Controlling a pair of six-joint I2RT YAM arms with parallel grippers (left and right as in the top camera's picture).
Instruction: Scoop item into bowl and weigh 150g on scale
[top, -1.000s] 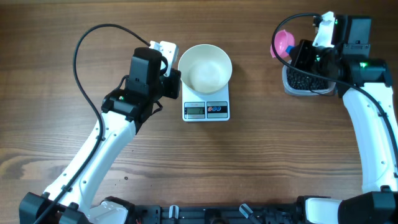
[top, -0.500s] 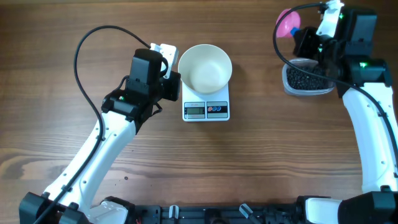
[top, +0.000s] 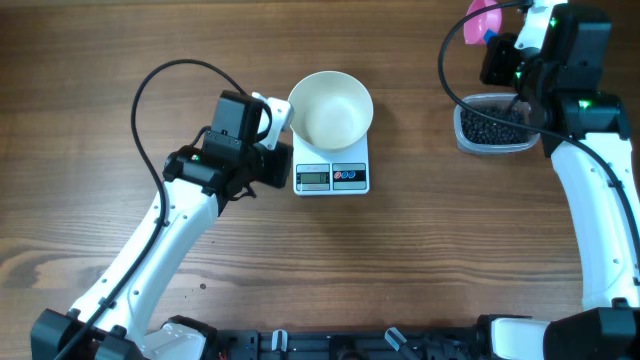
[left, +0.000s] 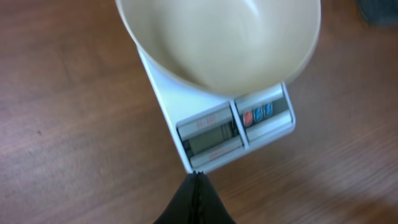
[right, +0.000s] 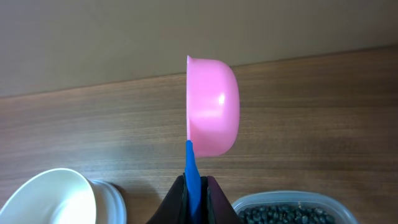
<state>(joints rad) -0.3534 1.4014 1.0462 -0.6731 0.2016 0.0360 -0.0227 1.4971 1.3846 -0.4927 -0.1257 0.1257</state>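
The empty white bowl (top: 331, 108) (left: 217, 37) (right: 46, 199) stands on the white scale (top: 332, 177) (left: 236, 127). My left gripper (top: 287, 175) (left: 198, 176) is shut with nothing in it, its tips at the scale's front left corner. My right gripper (top: 497, 52) (right: 194, 182) is shut on the blue handle of a pink scoop (top: 482, 18) (right: 212, 106), raised beyond the clear tub (top: 493, 128). The scoop lies on its side, so its inside is hidden. The item, small black beads (top: 492, 126) (right: 289, 214), fills the tub.
A black cable (top: 150, 90) loops over the table from the left arm, and another (top: 447, 60) runs from the right arm. The table's far edge (right: 280, 56) lies just behind the scoop. The scale's buttons (left: 256, 115) and display (left: 211, 138) face the front.
My right gripper has lifted the pink scoop away from the tub toward the table's far edge. My left gripper has slid from beside the bowl toward the scale's front left corner.
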